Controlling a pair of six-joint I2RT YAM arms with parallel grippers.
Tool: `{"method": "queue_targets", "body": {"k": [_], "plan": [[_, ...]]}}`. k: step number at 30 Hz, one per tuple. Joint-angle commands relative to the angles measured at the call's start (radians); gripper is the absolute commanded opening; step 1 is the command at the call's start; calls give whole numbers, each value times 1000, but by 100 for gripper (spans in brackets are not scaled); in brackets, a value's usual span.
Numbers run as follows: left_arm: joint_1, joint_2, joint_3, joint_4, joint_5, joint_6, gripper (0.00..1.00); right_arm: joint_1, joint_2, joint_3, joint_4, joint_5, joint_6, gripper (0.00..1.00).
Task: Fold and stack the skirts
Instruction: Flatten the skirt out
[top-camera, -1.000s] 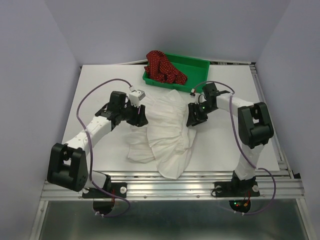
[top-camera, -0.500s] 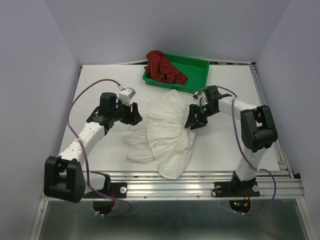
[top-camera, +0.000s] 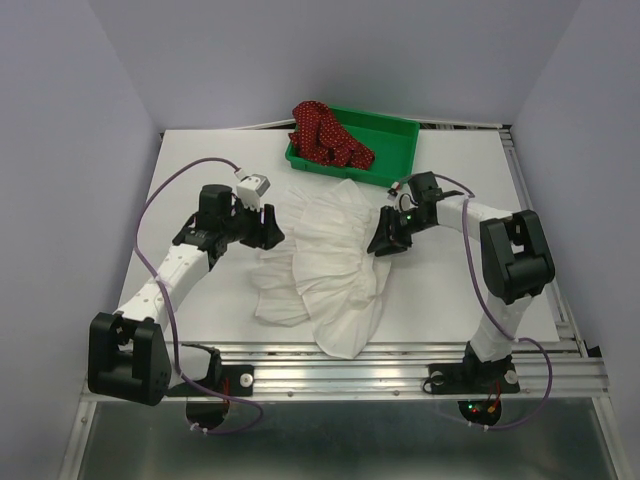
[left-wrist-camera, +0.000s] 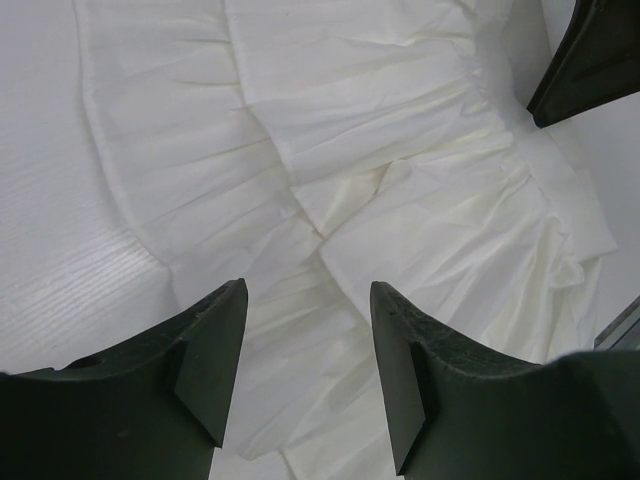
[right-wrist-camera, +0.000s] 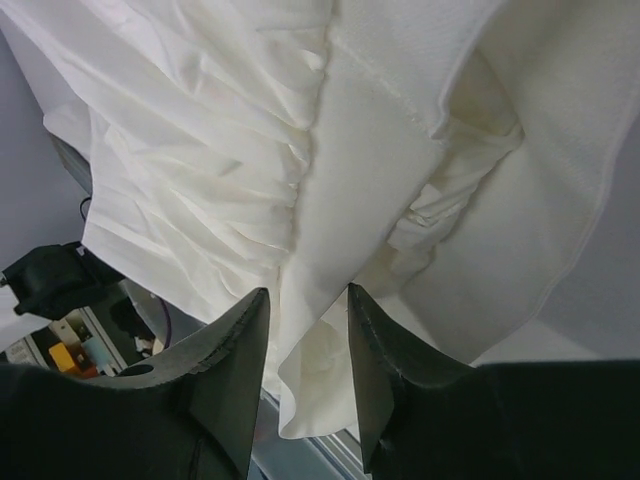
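The white ruffled skirt lies spread across the middle of the table, one end hanging near the front edge. The dark red dotted skirt sits bunched in the green tray at the back. My left gripper is at the white skirt's left edge. In the left wrist view it is open well above the pleated cloth. My right gripper is low at the skirt's right edge. In the right wrist view it is open with a narrower gap, a fold of the white cloth showing between its fingers.
The table's metal rail runs along the front edge, just below the skirt's hanging end. Purple cables loop from both arms. Grey walls close in the table on three sides.
The left arm swung back to the left, its gripper now at the skirt's left edge. The right gripper stayed at the skirt's right edge.
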Motion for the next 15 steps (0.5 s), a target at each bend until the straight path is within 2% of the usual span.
{"method": "queue_targets", "body": {"k": [1, 4, 12, 15], "plan": [[1, -19, 7, 41, 10, -9, 63, -1, 10, -5, 44, -39, 30, 42], [2, -17, 13, 38, 13, -10, 63, -1, 23, -14, 44, -37, 49, 43], [4, -19, 4, 44, 14, -10, 63, -1, 20, -77, 65, -24, 117, 53], [4, -19, 1, 50, 19, -10, 64, -1, 20, -93, 103, -44, 138, 52]]}}
